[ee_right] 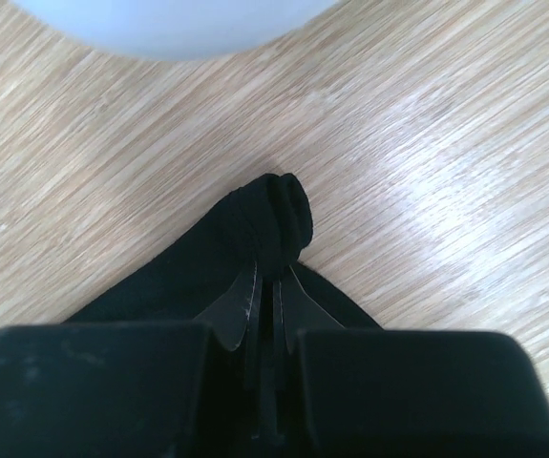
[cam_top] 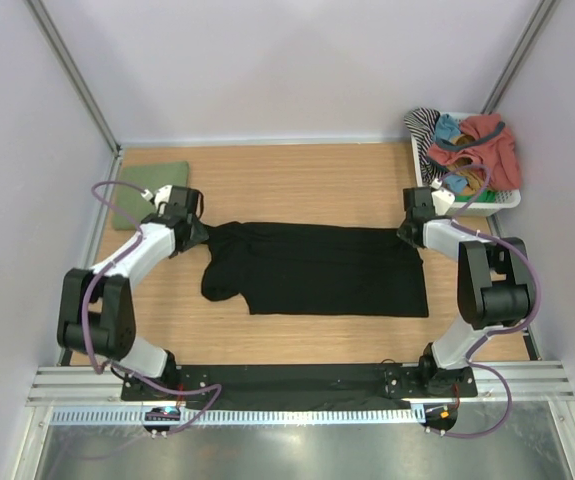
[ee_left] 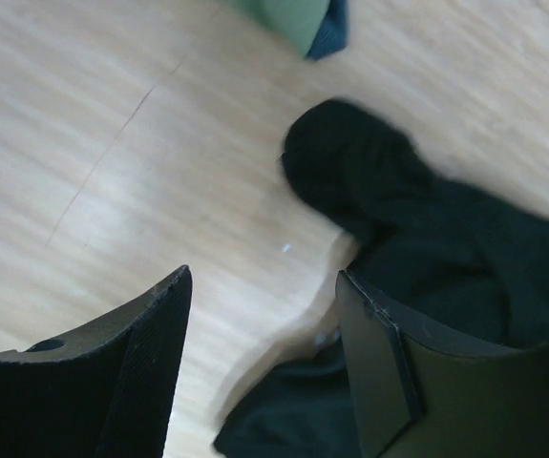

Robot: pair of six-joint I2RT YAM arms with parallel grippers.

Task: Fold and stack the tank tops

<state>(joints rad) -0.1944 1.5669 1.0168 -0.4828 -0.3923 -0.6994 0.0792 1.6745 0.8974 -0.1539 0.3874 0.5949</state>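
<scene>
The black top, flat at mid-table, is soft and limp: your right gripper pinches its 2 o'clock corner, so take the bunched 9 o'clock end with the wide-open, empty left gripper.

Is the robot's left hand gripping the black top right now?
No, the left hand stands open, its fingers apart with nothing pinched between them, while the black tank top lies on the table below.

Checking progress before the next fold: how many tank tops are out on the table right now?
2. A black tank top lies spread out in the middle; a green tank top sits folded at the far-left corner. The basket far right may hide more.
</scene>
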